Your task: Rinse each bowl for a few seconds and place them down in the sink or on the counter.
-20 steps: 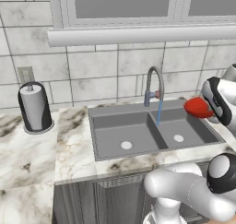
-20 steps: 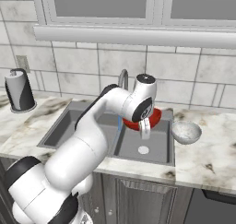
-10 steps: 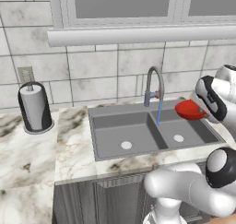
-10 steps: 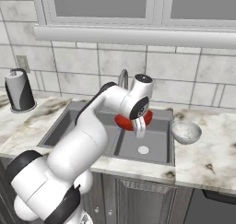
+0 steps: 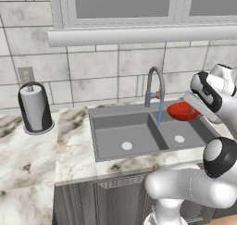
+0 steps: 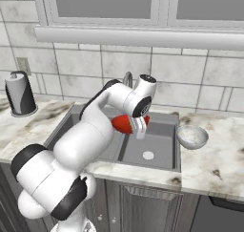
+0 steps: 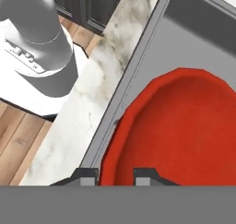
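Observation:
My gripper (image 7: 115,176) is shut on the rim of the glossy red bowl (image 7: 184,126), one fingertip inside the rim and one outside. In the left base view the red bowl (image 5: 182,111) hangs over the right basin of the sink (image 5: 109,123), just right of the blue water stream (image 5: 159,112) falling from the arched faucet (image 5: 155,83); the gripper (image 5: 191,108) grips its right edge. From the right, the red bowl (image 6: 122,124) shows partly behind the gripper (image 6: 139,130). The pale mottled bowl (image 6: 192,136) sits upright on the counter (image 6: 219,154), right of the sink (image 6: 160,141).
A dark paper towel holder (image 5: 34,108) stands on the counter left of the sink, near a wall socket (image 5: 26,74). A tiled wall and a window sill (image 5: 139,34) rise behind the faucet. Round drains (image 5: 126,146) lie in each basin. My own arm crosses the left basin (image 6: 95,126).
The gripper has carried the red bowl leftward over the right basin, from near the sink's right edge to just beside the water stream. The grey bowl stayed put.

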Available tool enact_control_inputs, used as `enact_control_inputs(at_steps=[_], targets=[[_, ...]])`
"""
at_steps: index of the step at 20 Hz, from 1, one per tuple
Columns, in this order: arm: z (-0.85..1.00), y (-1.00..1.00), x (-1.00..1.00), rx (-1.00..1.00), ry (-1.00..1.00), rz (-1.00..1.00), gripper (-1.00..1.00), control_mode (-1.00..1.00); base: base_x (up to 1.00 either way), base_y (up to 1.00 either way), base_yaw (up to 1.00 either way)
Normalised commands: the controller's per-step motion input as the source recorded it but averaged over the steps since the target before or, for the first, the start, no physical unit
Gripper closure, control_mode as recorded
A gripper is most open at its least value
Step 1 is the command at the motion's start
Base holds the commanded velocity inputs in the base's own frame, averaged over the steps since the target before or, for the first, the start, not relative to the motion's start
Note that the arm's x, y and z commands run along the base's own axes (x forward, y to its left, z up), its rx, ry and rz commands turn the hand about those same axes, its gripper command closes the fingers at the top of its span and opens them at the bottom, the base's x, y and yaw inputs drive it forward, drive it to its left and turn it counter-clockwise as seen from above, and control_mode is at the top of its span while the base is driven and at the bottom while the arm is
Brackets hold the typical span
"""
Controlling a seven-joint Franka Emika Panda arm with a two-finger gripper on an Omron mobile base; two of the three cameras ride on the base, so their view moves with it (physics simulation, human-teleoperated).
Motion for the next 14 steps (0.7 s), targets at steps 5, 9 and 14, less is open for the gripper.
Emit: enact_control_inputs(at_steps=[5, 9, 14], targets=[[-0.04, 0.23, 0.10, 0.07, 0.05, 0.07, 1.00, -1.00, 0.00, 0.00, 0.00], [-0.10, 0.17, 0.12, 0.06, 0.01, 0.06, 1.00, -1.00, 0.00, 0.00, 0.00], [-0.19, 0.02, 0.21, 0.04, 0.00, 0.06, 1.00, -1.00, 0.00, 0.00, 0.00]])
